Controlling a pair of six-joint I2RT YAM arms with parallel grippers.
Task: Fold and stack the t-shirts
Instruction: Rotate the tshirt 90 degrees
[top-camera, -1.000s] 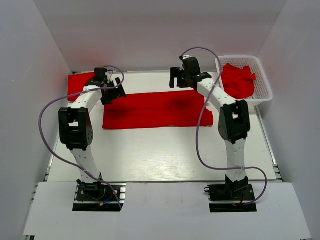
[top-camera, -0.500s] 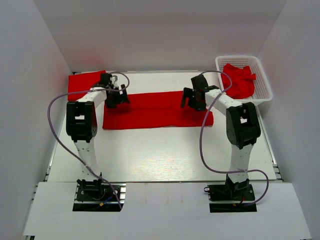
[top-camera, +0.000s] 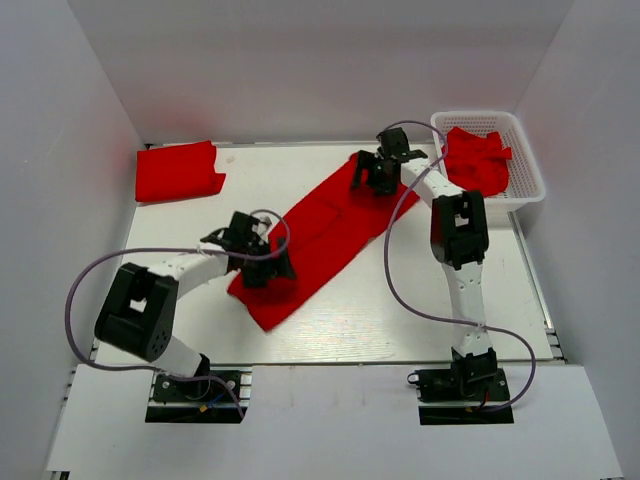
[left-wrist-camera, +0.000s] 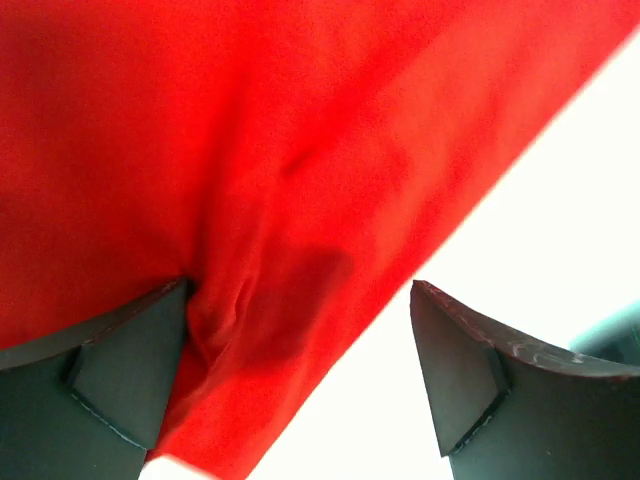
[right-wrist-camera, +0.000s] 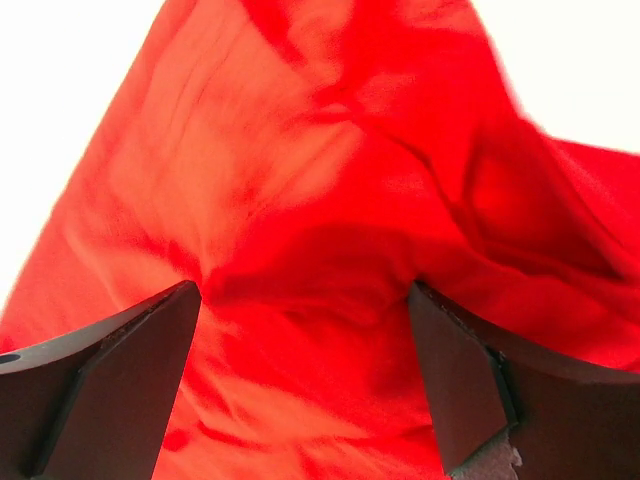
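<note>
The long folded red t-shirt (top-camera: 325, 230) lay diagonally on the table (top-camera: 420, 300), its long axis running from near-left to far-right. The left gripper (top-camera: 265, 264) near its near end and the right gripper (top-camera: 373, 175) at its far end stood spread wide, each covering the cloth beneath.

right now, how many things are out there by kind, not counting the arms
red shirts flat on the table: 2 (long shirt, folded shirt)
white basket: 1
red heap inside it: 1, its shirts cannot be told apart
total: 4
</note>
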